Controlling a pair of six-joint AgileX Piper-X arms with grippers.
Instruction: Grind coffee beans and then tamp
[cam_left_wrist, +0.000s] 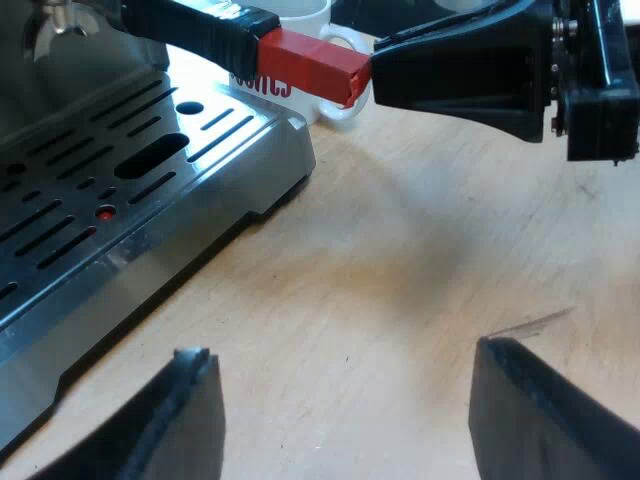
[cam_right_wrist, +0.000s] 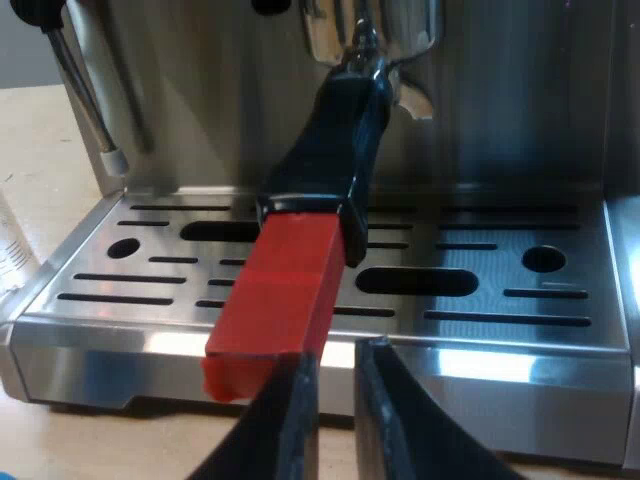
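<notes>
The metal holder is locked into the espresso machine's (cam_right_wrist: 520, 110) front. Its dark handle (cam_right_wrist: 335, 140) sticks out over the drip tray (cam_right_wrist: 470, 320) and ends in a red block (cam_right_wrist: 275, 310). My right gripper (cam_right_wrist: 338, 352) is at the tip of that red end, its fingers nearly together with only a thin gap and nothing between them. In the left wrist view the red end (cam_left_wrist: 310, 62) meets the right gripper (cam_left_wrist: 380, 72) tip to tip. My left gripper (cam_left_wrist: 340, 350) is open low over the wooden table, beside the drip tray (cam_left_wrist: 150, 170).
A white mug (cam_left_wrist: 325, 100) with red lettering stands on the table behind the handle. The steam wand (cam_right_wrist: 85, 95) hangs at the side of the machine. Bare wooden table (cam_left_wrist: 420, 250) lies between my left fingers and the right arm.
</notes>
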